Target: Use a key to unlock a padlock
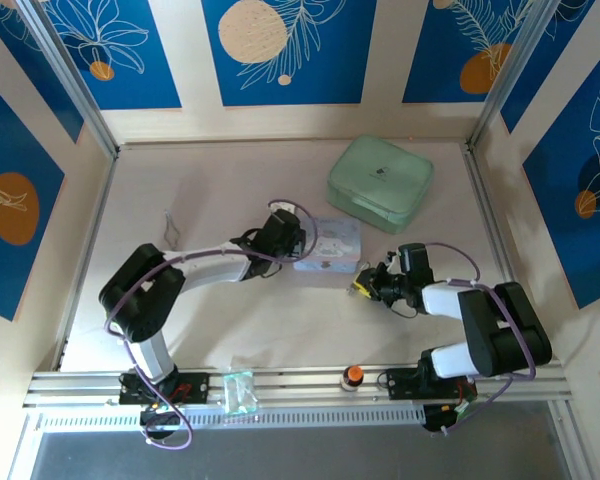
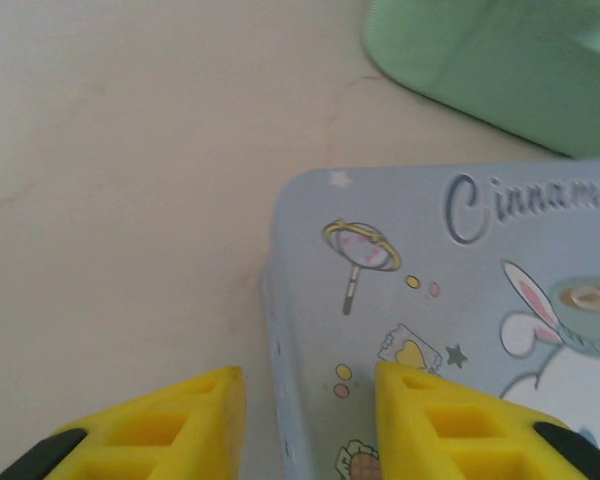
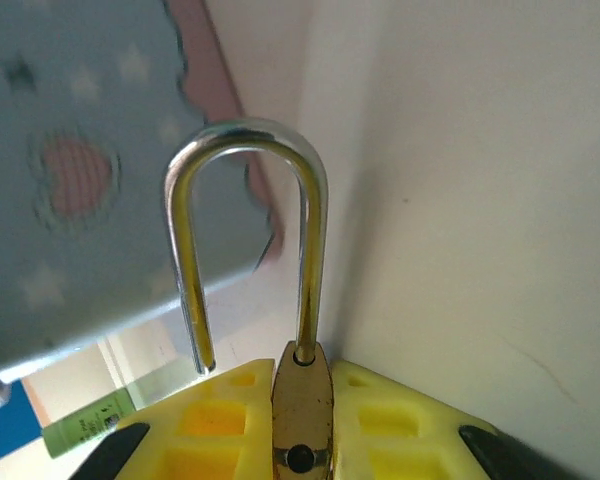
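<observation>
Closest to my right wrist lens is the padlock (image 3: 301,405), its brass body seen edge-on and pinched tight between the two yellow fingers (image 3: 405,425) of the right pincer (image 3: 302,378), which is closed down to the width of that body. The silver shackle (image 3: 245,132) stands up toward the top of the frame; one leg runs into the body, the other ends free just above the left-hand finger. From overhead, that pincer (image 1: 364,287), padlock in its grip, sits right of centre, just beside the lower right corner of the blue cartoon box (image 1: 328,245). I count two containers: that box and a green case (image 1: 380,183) above it toward the upper right. Both are lidded shut, so I cannot tell what either holds. The left pincer (image 2: 308,378) is spread wide with nothing in it, straddling the box's (image 2: 450,320) left edge, one finger over the lid and the other over bare tabletop (image 2: 120,200); whether it touches I cannot tell. The green case (image 2: 500,60) sits in that view's upper right corner. One orange knob (image 1: 353,376) and one clear plastic piece (image 1: 239,390) sit on the rail (image 1: 300,378) at the bottom. The left half of the tabletop (image 1: 210,180) is open; walls (image 1: 40,200) close in on three sides, and the gap between box and right pincer is narrow.
</observation>
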`<action>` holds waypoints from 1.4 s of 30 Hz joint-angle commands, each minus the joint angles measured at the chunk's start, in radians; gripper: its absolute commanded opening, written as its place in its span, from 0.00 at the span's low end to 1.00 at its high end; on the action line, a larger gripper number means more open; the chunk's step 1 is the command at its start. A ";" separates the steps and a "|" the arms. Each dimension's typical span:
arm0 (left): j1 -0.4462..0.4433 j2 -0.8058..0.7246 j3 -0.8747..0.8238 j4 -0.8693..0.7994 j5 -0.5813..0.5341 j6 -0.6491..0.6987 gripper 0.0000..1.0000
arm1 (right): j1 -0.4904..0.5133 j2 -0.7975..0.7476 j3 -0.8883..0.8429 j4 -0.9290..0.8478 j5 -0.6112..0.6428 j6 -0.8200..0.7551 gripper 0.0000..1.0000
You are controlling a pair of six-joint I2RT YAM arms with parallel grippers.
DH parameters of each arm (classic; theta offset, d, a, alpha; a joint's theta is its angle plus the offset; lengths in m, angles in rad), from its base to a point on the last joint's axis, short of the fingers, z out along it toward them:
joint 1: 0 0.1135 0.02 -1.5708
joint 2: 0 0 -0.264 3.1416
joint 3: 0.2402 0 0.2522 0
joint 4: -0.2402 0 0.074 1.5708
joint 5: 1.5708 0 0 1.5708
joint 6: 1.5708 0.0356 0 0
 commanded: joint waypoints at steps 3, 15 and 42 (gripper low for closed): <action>0.069 0.004 -0.041 -0.251 -0.032 0.057 0.38 | 0.121 0.148 0.107 -0.084 -0.101 -0.116 0.15; 0.069 -0.183 -0.140 -0.258 0.025 -0.014 0.38 | 0.151 0.192 0.249 -0.511 -0.028 -0.283 0.15; 0.120 -0.169 0.037 -0.284 0.049 0.048 0.93 | 0.193 0.095 0.394 -0.937 0.188 -0.437 0.41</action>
